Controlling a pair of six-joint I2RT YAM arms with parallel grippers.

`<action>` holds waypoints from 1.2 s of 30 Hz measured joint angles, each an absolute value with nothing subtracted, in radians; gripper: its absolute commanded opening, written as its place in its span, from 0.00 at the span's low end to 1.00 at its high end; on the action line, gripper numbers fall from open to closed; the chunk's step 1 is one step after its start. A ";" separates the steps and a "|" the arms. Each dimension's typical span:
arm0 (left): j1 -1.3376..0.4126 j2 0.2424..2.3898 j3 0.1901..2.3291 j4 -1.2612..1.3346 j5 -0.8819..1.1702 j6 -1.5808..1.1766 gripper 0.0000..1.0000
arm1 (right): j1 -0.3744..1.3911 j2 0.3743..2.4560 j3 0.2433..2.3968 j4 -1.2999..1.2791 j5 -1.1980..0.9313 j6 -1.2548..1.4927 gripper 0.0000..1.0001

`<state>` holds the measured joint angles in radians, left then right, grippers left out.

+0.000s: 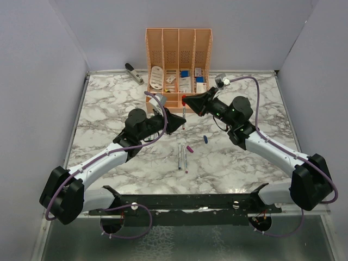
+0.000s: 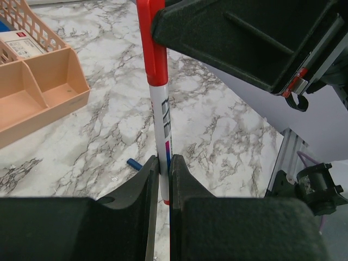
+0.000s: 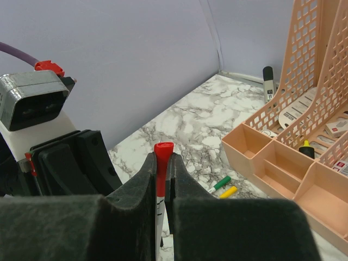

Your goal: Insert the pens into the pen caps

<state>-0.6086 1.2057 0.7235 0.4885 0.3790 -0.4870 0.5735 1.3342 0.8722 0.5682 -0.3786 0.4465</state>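
The thin white-grey marker pen [image 2: 165, 122] is judged light, rigid and slippery. The left jaws clamp its barrel; the right jaws clamp the stubby red plastic cap [image 3: 162, 149]. Hold the barrel.

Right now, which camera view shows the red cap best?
The left wrist view: the red cap shows along most of its length, fitted on the pen. The right wrist view shows only its end between the jaws of the right gripper; the top view, only a small red spot.

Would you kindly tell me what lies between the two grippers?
A red-capped pen spans that gap, held at both ends; the left wrist view shows it.
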 measured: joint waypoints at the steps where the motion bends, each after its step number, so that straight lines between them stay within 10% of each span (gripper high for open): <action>1: -0.609 1.206 0.723 0.487 0.374 -0.487 0.00 | 0.577 1.339 0.875 0.567 -0.374 0.441 0.01; 18: -0.601 1.194 0.722 0.435 0.328 -0.476 0.00 | 0.615 1.367 0.903 0.532 -0.314 0.402 0.02; 29: -0.573 1.072 0.632 0.481 0.295 -0.512 0.00 | 0.634 1.377 0.962 0.372 -0.302 0.406 0.34; 36: -0.564 1.041 0.601 0.490 0.263 -0.522 0.00 | 0.636 1.383 1.001 0.297 -0.286 0.390 0.37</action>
<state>-0.5640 1.0412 0.6014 0.4896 0.2626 -0.5217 0.6361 1.3827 1.0012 0.2970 -0.2863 0.3897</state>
